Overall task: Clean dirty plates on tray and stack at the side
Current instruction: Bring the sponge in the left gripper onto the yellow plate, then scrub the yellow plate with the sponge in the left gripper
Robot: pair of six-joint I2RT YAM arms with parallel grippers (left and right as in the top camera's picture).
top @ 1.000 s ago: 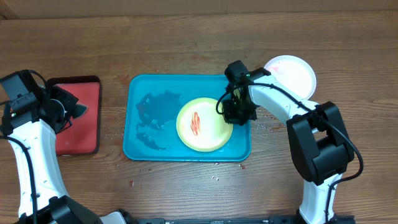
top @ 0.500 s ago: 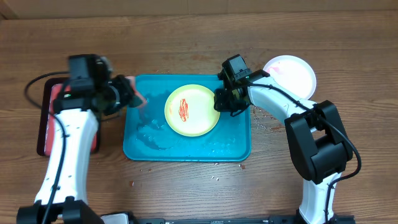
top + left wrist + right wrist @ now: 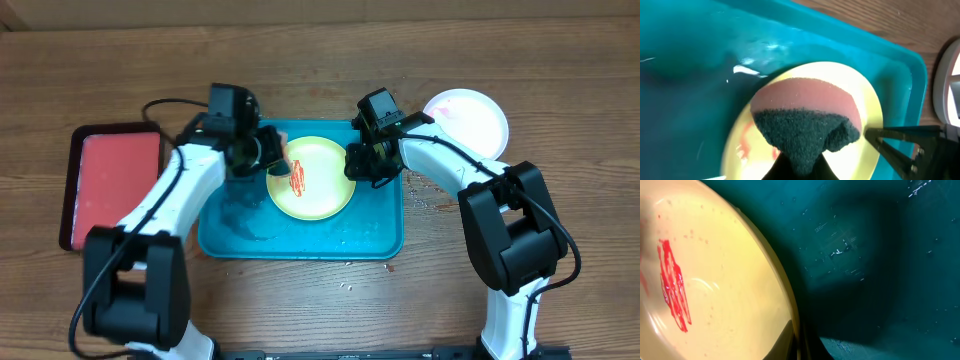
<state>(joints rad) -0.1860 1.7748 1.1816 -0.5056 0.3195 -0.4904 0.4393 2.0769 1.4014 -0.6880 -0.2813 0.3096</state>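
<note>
A yellow-green plate (image 3: 312, 178) with a red smear (image 3: 298, 179) lies in the teal tray (image 3: 240, 215). My right gripper (image 3: 357, 166) is shut on the plate's right rim (image 3: 792, 315); the smear shows in the right wrist view (image 3: 674, 285). My left gripper (image 3: 268, 152) is shut on a sponge (image 3: 807, 125), pink on top and dark below, held over the plate's left part (image 3: 867, 107). A white plate (image 3: 468, 117) rests on the table at the right, outside the tray. No light blue plate is in view.
A red tray (image 3: 108, 185) with a dark rim lies at the left of the table. The teal tray's floor (image 3: 685, 95) is wet. Small crumbs lie on the wood in front of the tray (image 3: 348, 286).
My left arm swung from the red tray rightward over the teal tray, bringing the sponge to the plate. My right gripper shifted the plate up and to the left.
</note>
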